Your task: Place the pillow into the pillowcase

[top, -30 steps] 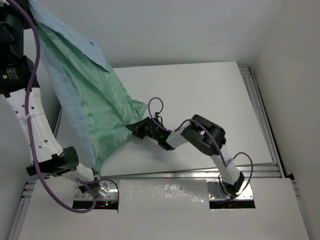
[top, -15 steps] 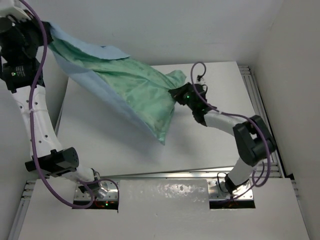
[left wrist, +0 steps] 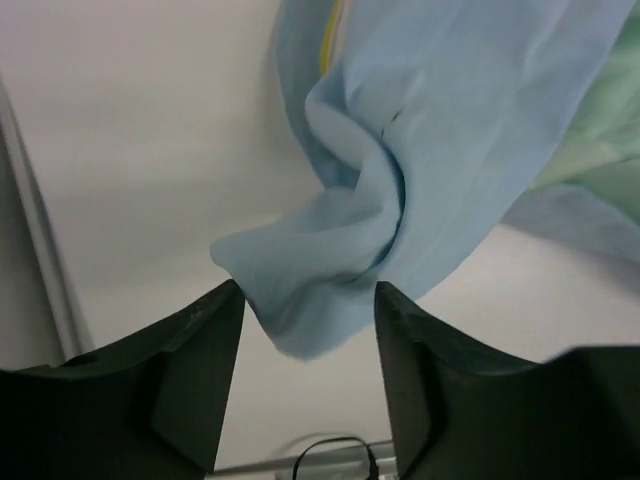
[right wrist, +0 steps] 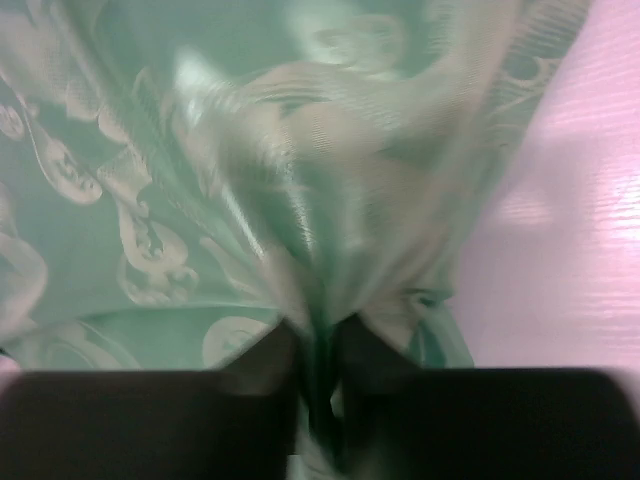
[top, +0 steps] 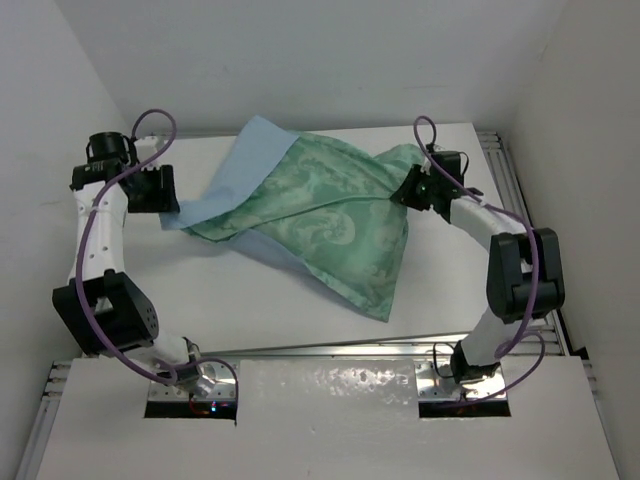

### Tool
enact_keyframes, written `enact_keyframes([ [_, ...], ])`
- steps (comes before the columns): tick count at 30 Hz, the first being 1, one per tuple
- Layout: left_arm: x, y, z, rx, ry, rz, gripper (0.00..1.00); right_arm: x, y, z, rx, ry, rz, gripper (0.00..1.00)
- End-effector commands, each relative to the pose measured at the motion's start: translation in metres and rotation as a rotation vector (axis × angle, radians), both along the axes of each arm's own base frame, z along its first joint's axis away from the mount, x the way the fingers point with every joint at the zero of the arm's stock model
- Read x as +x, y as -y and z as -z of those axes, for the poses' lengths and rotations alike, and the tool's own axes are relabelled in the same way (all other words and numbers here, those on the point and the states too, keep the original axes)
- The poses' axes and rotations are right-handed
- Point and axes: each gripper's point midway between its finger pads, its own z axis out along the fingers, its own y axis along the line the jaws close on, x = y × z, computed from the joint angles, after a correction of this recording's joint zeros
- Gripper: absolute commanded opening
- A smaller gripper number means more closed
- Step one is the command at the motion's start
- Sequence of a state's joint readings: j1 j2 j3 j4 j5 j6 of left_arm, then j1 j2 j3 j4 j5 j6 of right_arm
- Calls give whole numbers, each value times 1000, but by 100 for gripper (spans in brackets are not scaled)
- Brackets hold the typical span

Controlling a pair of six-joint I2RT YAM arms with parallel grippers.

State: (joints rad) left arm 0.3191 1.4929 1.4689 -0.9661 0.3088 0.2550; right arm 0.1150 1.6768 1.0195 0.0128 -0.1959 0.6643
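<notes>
One large floppy pillowcase (top: 320, 215), shiny mint-green satin woven with pale scrolls on one face and matte light-blue cloth on the other, lies spread over the white bench (top: 200, 290), stretched between the two claws. The green face is mostly up. The blue face shows along the far left edge and in a strip under the near fold. A soft diagonal ridge runs across the satin, and the near corner hangs in a loose point towards the front of the bench.

In the left wrist view a thin yellow streak (left wrist: 328, 35) sits between the blue folds; I cannot tell what it belongs to.

There are two claws. The left claw (top: 168, 200) is at the blue corner with its two dark fingers (left wrist: 200, 370) parted, and a crumpled bunch of blue cloth sits loose in the gap. The right claw (top: 408, 190) is pinched tight on the pillowcase at its far right green corner, the satin gathering into pleats at the grip.

Two white jointed arms carry them, the left arm (top: 95, 240) and the right arm (top: 500, 235), each trailing a looping purple cable (top: 150, 118). A ribbed metal rail (top: 330, 350) borders the bench's near edge.
</notes>
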Motion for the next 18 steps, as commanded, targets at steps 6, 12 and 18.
enact_keyframes([
  [6,20,-11,-63,309,221,137,81,21,-5,-31,-144,16,-225,77],
  [12,59,104,-64,499,383,503,91,19,4,-49,-155,-3,-156,92],
  [18,93,142,-9,533,314,506,89,-19,-2,-61,-44,-15,-111,93],
])
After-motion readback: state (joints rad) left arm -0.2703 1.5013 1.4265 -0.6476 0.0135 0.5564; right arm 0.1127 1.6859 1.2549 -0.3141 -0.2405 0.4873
